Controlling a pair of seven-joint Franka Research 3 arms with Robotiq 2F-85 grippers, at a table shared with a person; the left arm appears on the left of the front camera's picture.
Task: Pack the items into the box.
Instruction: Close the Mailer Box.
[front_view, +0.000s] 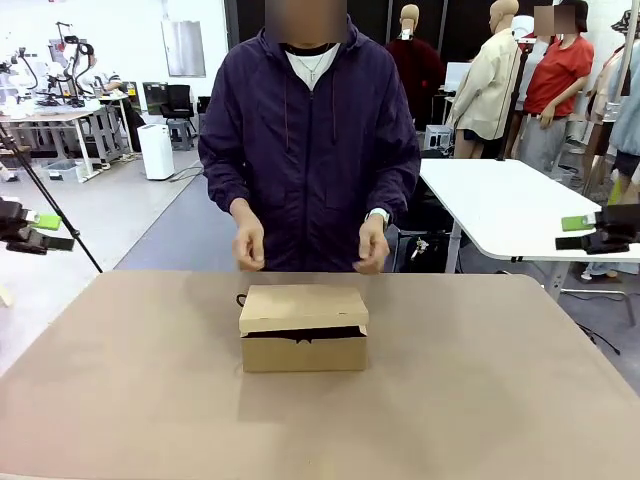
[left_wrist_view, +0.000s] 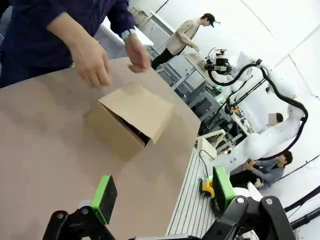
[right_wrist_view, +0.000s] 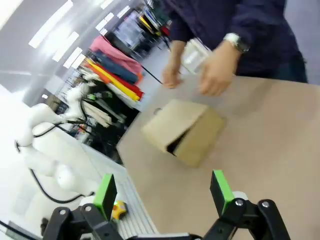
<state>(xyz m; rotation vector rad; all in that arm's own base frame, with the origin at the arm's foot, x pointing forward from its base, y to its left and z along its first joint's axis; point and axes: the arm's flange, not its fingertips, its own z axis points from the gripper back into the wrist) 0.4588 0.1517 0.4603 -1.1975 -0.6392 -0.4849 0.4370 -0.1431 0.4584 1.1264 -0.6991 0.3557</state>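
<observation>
The box (front_view: 303, 328) sits near the middle of the tan table, long side toward the robot — a small, shallow carton of plain brown cardboard, unprinted. Its lid (front_view: 303, 307) is folded down over the top but not fully shut: a thin dark gap runs under the lid's front edge. In the left wrist view the box (left_wrist_view: 131, 118) shows that same slit along one side, and the right wrist view shows it too (right_wrist_view: 185, 131). A small dark loop (front_view: 241, 298) pokes out at the far left corner — whatever lies inside is hidden
</observation>
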